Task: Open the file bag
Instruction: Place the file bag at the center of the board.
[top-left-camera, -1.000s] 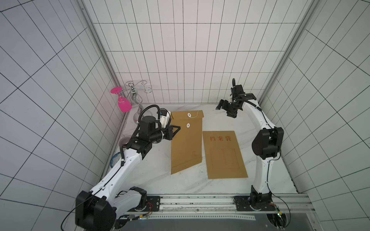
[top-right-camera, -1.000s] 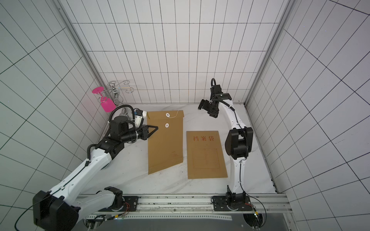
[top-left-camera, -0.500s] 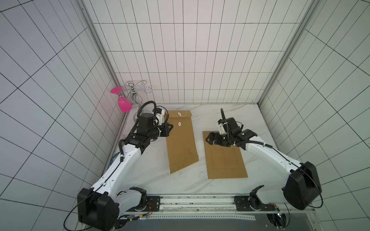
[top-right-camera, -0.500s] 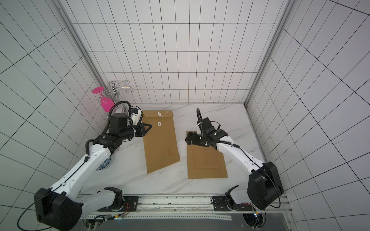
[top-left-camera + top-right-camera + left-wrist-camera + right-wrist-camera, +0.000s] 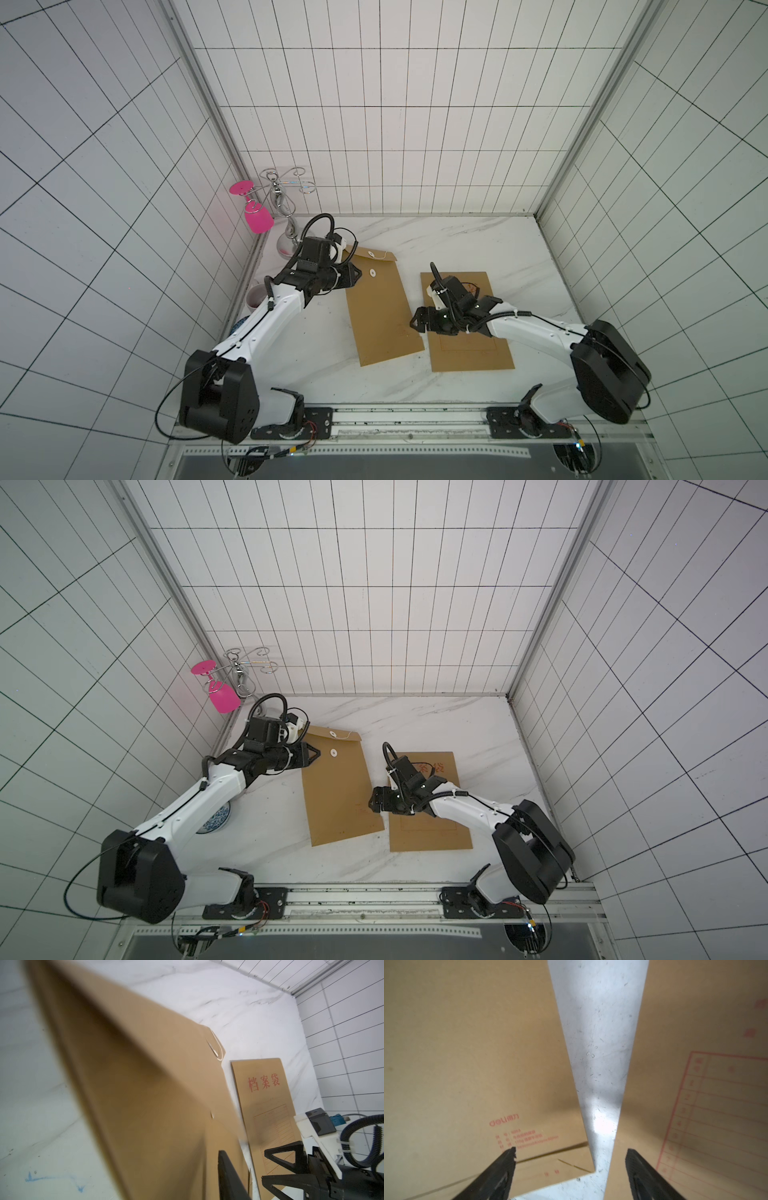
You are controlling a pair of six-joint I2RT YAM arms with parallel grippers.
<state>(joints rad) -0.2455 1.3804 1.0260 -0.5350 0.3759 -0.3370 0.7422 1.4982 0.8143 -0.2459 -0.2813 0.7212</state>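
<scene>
The file bag (image 5: 382, 320) is tilted mid-frame, flap end raised off the desk at the left end effector (image 5: 356, 276), whose grip I cannot tell. The right end effector (image 5: 571, 1153), wide and empty, could press the neighbouring bag (image 5: 469, 349) instead, leaving the file bag free to slide.

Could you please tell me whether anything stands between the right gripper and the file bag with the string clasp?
Nothing visible does. The right gripper hangs open over the file bag at its edge, where a strip of bare table parts it from the second bag; nothing lies in between.
</scene>
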